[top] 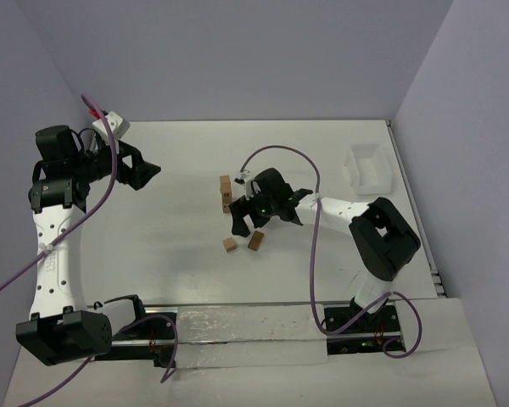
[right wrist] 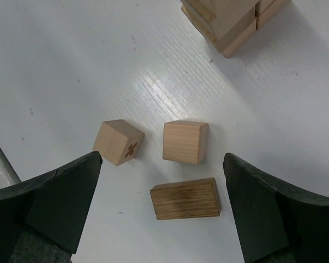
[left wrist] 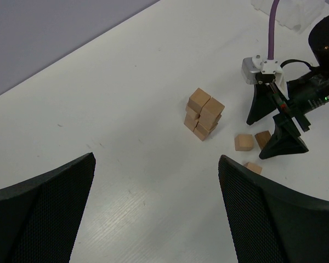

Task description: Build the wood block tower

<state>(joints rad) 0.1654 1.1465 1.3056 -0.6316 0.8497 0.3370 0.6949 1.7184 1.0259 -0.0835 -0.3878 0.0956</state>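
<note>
The tower (top: pixel 226 193) is a short, uneven stack of tan wood blocks at the table's middle. In the left wrist view (left wrist: pixel 204 114) it looks two blocks wide at the top. Three loose blocks lie on the table beneath my right gripper (right wrist: pixel 162 158): a cube marked with an X (right wrist: pixel 118 142), a plain cube (right wrist: pixel 185 142) and a darker oblong block (right wrist: pixel 185 198). That gripper (top: pixel 247 227) is open and empty, hovering just in front of the tower. My left gripper (top: pixel 144 170) is open and empty, far to the left and raised; it also shows in its wrist view (left wrist: pixel 156 161).
A white translucent bin (top: pixel 369 168) stands at the far right by the wall. The right arm's purple cable (top: pixel 276 151) arcs over the table behind the tower. Walls close in the back and both sides.
</note>
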